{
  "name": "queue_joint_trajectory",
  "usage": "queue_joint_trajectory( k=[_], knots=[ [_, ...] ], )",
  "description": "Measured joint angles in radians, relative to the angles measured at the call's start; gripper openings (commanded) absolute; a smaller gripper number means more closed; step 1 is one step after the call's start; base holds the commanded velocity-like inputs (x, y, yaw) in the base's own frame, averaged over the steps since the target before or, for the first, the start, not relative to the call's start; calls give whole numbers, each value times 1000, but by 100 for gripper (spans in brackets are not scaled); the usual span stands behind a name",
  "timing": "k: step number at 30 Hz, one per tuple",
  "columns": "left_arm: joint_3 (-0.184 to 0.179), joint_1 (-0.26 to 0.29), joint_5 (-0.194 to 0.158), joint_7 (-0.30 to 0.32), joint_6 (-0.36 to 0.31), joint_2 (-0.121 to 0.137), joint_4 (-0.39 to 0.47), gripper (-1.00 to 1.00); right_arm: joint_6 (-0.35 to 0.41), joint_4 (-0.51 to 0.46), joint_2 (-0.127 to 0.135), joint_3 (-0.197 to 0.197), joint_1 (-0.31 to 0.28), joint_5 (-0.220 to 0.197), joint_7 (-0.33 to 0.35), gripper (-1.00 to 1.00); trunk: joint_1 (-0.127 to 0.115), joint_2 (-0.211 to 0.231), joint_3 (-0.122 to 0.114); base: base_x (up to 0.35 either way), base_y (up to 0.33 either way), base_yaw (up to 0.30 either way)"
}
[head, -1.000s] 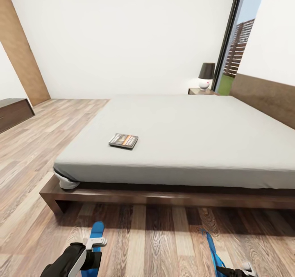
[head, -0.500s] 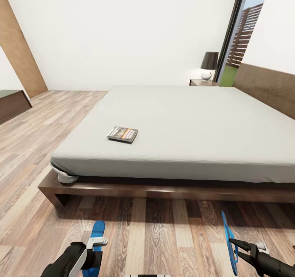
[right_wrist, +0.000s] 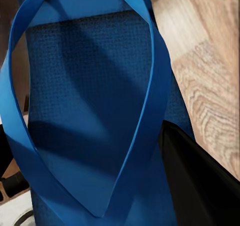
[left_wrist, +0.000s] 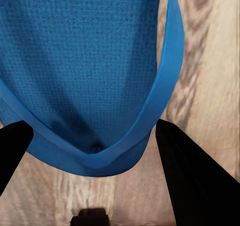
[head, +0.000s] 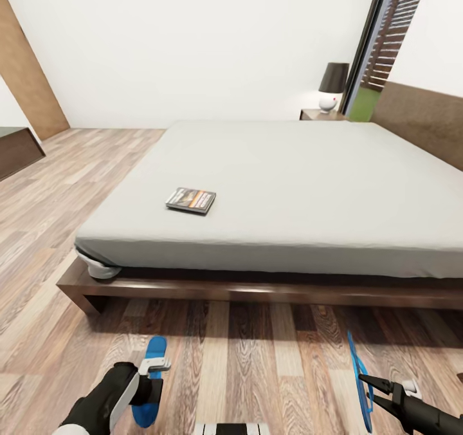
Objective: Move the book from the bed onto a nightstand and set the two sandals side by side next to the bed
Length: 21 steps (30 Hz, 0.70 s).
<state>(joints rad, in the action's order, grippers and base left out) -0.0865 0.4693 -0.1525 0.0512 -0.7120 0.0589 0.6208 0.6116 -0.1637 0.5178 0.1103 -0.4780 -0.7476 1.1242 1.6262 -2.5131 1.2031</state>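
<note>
Wood-plank floor point(head: 244, 351) under a pale grey bed point(head: 289, 184) on a dark frame; thin book point(head: 191, 199) flat near the mattress's left front corner. Left sandal point(head: 152, 383) held flat above planks in left gripper point(head: 156, 369); right sandal point(head: 361, 383) on edge at right gripper point(head: 373, 381).

Left wrist: textured blue sole point(left_wrist: 85, 70), jaws parted, straddling its strap end.

Right wrist: strap loop point(right_wrist: 145, 85), sandal held between the jaws.

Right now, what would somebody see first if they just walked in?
The big bed spans the middle of the room, with a small book lying near its left front corner. Above the wood floor in front of it are two bright blue sandals: one is held flat by the left end effector, the other is held on edge by the right end effector.
</note>
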Motion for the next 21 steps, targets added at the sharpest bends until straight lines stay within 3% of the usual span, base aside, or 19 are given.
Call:
queue_joint_trajectory(
  k=[3,6,8,9,10,13,16,21],
  knots=[
    [1,18,1,3,-124,10,40,-100,1,0,0,1,0,0,0,-100,1,-1,12,0,0,0],
    [1,21,4,4,-149,26,48,-100,1,0,0,1,0,0,0,-100,3,-1,23,0,0,0],
    [1,23,16,5,-154,57,49,-100,1,0,0,1,0,0,0,-100,4,-2,31,0,0,0],
    [2,23,16,5,-155,89,49,-100,1,0,0,1,0,0,0,-100,4,-2,35,0,0,0],
    [2,23,19,6,-155,106,50,-100,1,0,0,1,0,0,0,-100,5,-2,39,0,0,0],
    [2,26,8,5,-155,139,51,-100,1,0,0,1,0,0,0,-100,6,-3,50,0,0,0],
    [2,29,-1,5,-156,147,52,-100,1,0,0,1,0,0,0,-100,7,-4,62,0,0,0],
    [1,30,-3,6,-151,137,52,-100,1,0,0,1,0,0,0,-100,9,-5,81,0,0,0]
  ],
)
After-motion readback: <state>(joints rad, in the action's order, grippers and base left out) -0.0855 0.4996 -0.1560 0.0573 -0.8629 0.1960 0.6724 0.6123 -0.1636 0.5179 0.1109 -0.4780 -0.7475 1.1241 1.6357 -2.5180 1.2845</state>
